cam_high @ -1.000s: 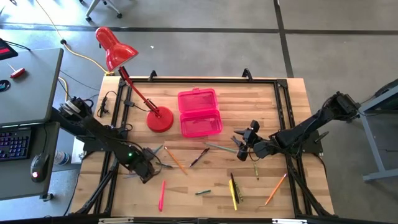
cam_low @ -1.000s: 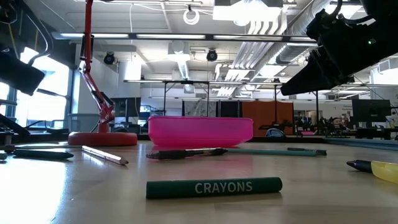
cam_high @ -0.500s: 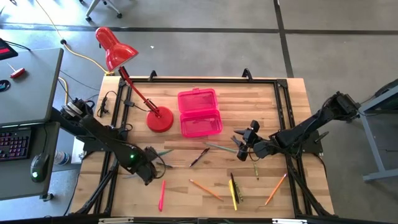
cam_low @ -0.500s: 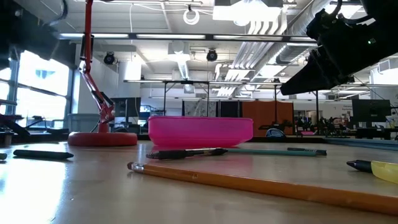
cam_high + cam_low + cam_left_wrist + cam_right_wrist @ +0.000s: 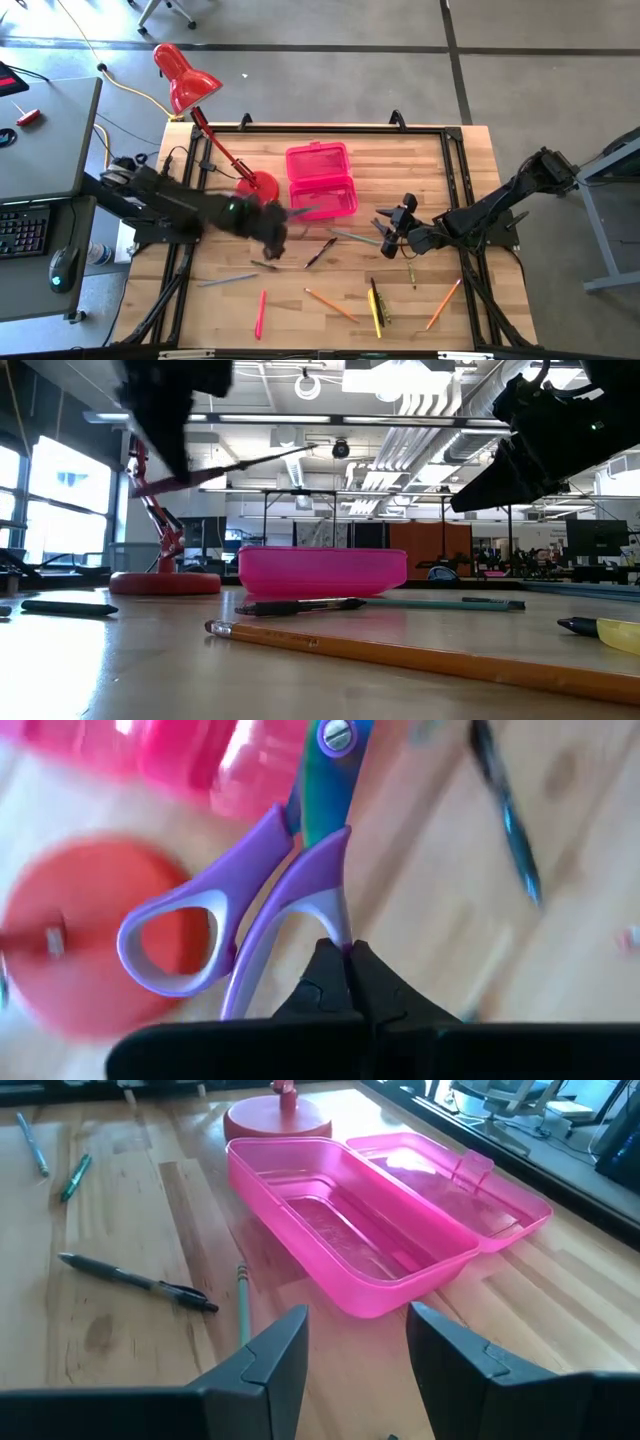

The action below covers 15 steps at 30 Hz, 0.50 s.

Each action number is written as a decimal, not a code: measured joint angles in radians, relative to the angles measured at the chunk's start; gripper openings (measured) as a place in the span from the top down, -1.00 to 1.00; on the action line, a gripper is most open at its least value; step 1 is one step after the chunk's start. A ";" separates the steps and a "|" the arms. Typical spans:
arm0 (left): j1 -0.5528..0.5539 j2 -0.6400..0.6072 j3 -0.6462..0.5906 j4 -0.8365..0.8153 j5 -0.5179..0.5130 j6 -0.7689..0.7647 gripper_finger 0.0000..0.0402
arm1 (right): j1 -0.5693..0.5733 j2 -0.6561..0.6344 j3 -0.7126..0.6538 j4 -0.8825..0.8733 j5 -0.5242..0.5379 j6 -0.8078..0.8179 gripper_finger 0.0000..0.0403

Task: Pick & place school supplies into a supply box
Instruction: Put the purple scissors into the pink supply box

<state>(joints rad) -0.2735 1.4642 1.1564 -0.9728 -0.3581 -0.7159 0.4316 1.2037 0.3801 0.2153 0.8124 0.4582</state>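
My left gripper (image 5: 272, 226) is above the table between the red lamp base and the pink supply box (image 5: 322, 182), shut on the purple-handled scissors (image 5: 300, 870). Their blades (image 5: 305, 212) point at the box. The box lies open on the table, lid on the far side. My right gripper (image 5: 385, 232) hovers open and empty right of the box; it also shows in its wrist view (image 5: 355, 1345). A dark pen (image 5: 320, 252), green pencil (image 5: 355, 238), orange pencil (image 5: 330, 304) and pink-red pen (image 5: 260, 314) lie flat on the table. My left gripper pinches one purple handle loop (image 5: 322, 915) of the scissors between its two shut fingers. The fingers come from the table's left and lie along the scissors. The scissors are lifted clear of the table, blades (image 5: 260, 460) reaching ahead toward the supply box, slightly raised.
The red desk lamp's round base (image 5: 258, 190) stands just left of the box, its arm slanting to the far left. More pens and pencils (image 5: 375, 310) and an orange pencil (image 5: 443, 304) lie near the near right edge. A grey stick (image 5: 227, 281) lies near left.
My left gripper has risen from the table's near left and gone up and right toward the supply box, carrying the scissors lifted clear. The orange pencil has slid from beside the gripper toward the near edge. The green crayon in front of the low camera is gone from that view.
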 joint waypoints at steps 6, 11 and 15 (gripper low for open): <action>0.221 0.089 -0.007 0.209 0.092 0.313 0.91 | 0.000 0.000 0.000 0.000 -0.040 0.099 0.26; 0.347 0.189 -0.007 0.342 0.210 0.475 0.91 | 0.001 0.000 0.000 0.000 -0.061 0.158 0.26; 0.401 0.240 0.018 0.345 0.223 0.511 0.89 | 0.001 0.000 0.000 0.000 -0.065 0.173 0.26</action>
<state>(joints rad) 0.1275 1.7044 1.1742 -0.6275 -0.1356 -0.2052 0.4326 1.2037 0.3798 0.2156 0.7477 0.6315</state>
